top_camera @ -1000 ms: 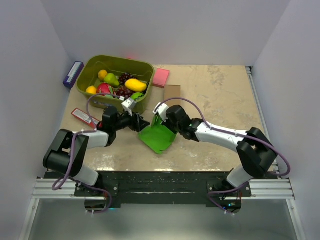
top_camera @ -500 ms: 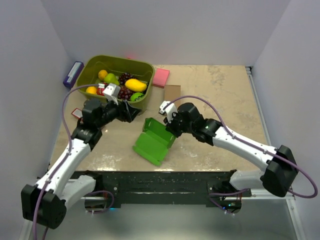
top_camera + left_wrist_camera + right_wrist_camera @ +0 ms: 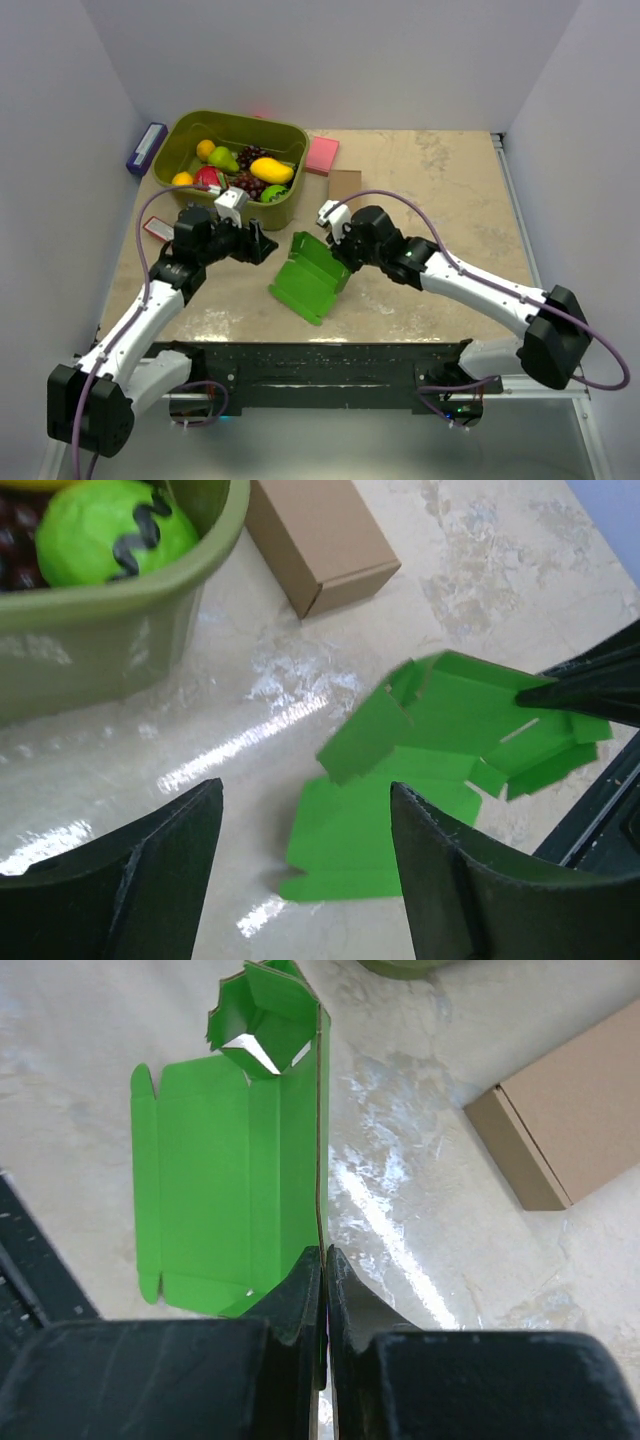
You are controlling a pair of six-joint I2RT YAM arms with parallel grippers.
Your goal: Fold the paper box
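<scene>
Top external view: the paper box (image 3: 308, 280) is seen half folded above the table (image 3: 440, 200), between the two arms.

A green tub (image 3: 240, 119) full of fruit is set at the back left of the table. The paper box is held in the air near the tub's front. A brown cardboard box (image 3: 320, 535) is seen just beside the tub, and a pink pad (image 3: 322, 155) behind that. One side of the paper box is pinched at its edge by the closed right gripper (image 3: 322, 1258). The left gripper (image 3: 305, 795) is spread wide, near the paper box but not touching it.
</scene>
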